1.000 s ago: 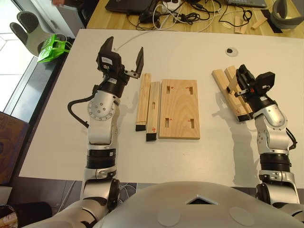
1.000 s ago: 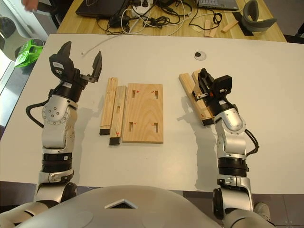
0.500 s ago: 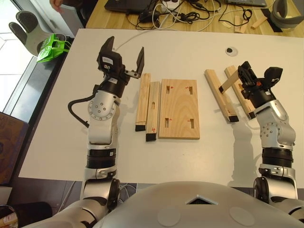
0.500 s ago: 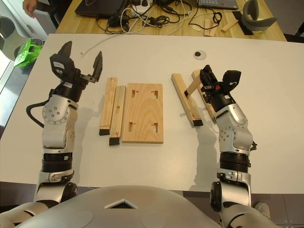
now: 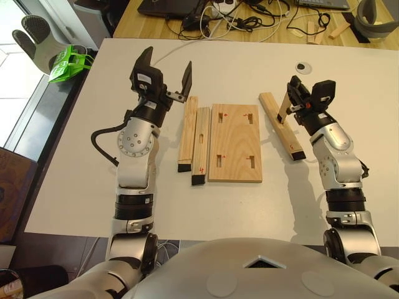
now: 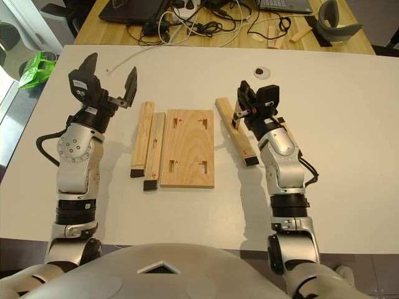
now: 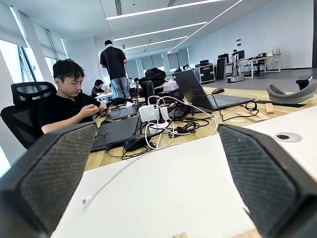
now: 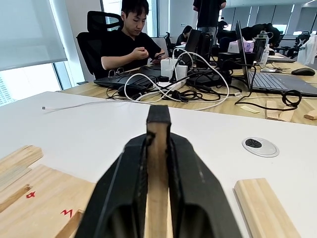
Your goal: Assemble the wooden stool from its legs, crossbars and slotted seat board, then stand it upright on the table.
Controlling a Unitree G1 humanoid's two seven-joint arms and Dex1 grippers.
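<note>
The slotted seat board point(image 5: 235, 142) lies flat mid-table, with red marks by its slots. Two legs point(image 5: 188, 131) point(image 5: 201, 144) with black ends lie side by side along its left edge. My left gripper point(image 5: 168, 57) hangs open above the far ends of those legs, holding nothing. My right gripper point(image 8: 158, 141) is shut on a wooden bar point(image 8: 158, 168) with a dark end, held tilted above the table. Under it, another leg point(image 5: 280, 124) lies at an angle just right of the board. The board's corner point(image 8: 34, 208) appears in the right wrist view.
A round cable grommet point(image 5: 303, 66) sits in the tabletop behind my right gripper. A thin white cable point(image 5: 163, 57) trails over the far edge. A second desk point(image 5: 262, 18) with laptops and wires stands behind. A green bag point(image 5: 68, 62) hangs off the far left corner.
My right gripper has kept hold of its bar and swung left toward the seat board. The lying leg has shifted left too. My left arm has barely moved.
</note>
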